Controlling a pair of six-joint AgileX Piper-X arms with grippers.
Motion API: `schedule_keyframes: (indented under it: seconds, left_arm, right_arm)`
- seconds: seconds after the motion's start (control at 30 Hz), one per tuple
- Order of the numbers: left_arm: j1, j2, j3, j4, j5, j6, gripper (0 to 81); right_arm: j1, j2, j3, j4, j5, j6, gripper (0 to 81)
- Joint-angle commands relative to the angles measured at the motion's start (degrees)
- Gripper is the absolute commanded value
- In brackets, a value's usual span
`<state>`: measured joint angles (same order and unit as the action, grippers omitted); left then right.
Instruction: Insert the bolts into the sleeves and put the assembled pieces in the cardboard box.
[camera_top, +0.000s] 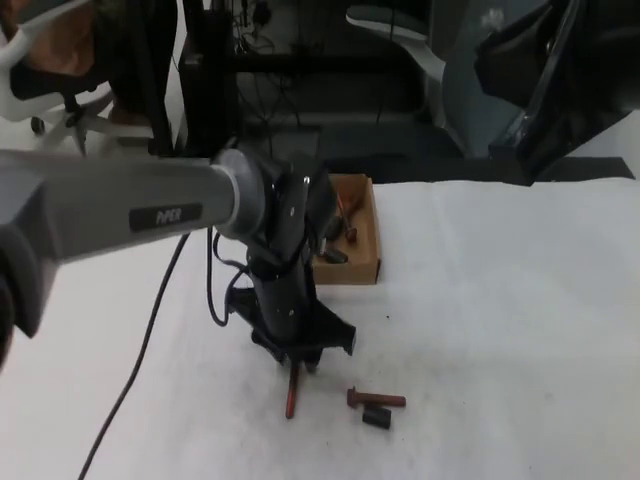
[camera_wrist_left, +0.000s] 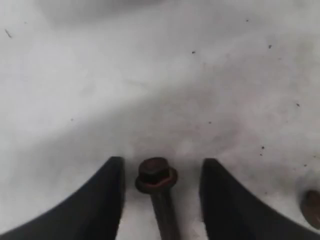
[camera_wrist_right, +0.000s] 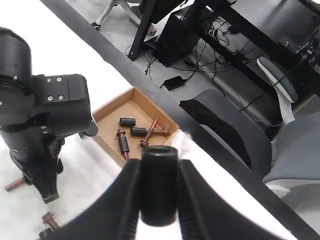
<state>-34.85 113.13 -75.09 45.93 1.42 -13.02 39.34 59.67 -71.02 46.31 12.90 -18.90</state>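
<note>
A rusty bolt lies on the white bench between the fingers of my left gripper, which is open and lowered around it. In the high view the bolt's shank sticks out toward the front from under that gripper. Just right of it lie a second bolt and a short black sleeve. My right gripper hangs high over the bench, shut on a black sleeve. The cardboard box holds several bolts and sleeves, some put together.
The box stands right behind the left arm. A black cable trails over the bench's left part. The right arm is up at the back right. Office chairs and desk legs stand beyond the far edge.
</note>
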Motion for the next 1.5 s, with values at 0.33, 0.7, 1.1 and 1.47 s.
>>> schedule_keyframes:
  seconds: [0.33,0.7,1.1,1.47]
  left_arm:
    - [0.02,-5.45,4.18,-5.23,9.72,1.4,1.7]
    - [0.0,-42.64,11.79,-21.36,11.56,7.54,1.7]
    - [-6.04,-76.98,34.4,-42.65,11.81,-1.37,1.7]
    - [-12.18,-74.95,42.87,-45.28,6.32,2.91,1.7]
  right_arm:
    - [-0.34,-4.05,-0.16,-1.24,6.24,5.21,0.6]
    - [0.3,-22.89,12.72,-6.26,-2.26,17.12,0.6]
    - [8.24,-31.75,40.69,-31.08,-21.71,30.49,0.6]
    - [17.19,-12.72,42.44,-50.17,-27.41,29.99,0.6]
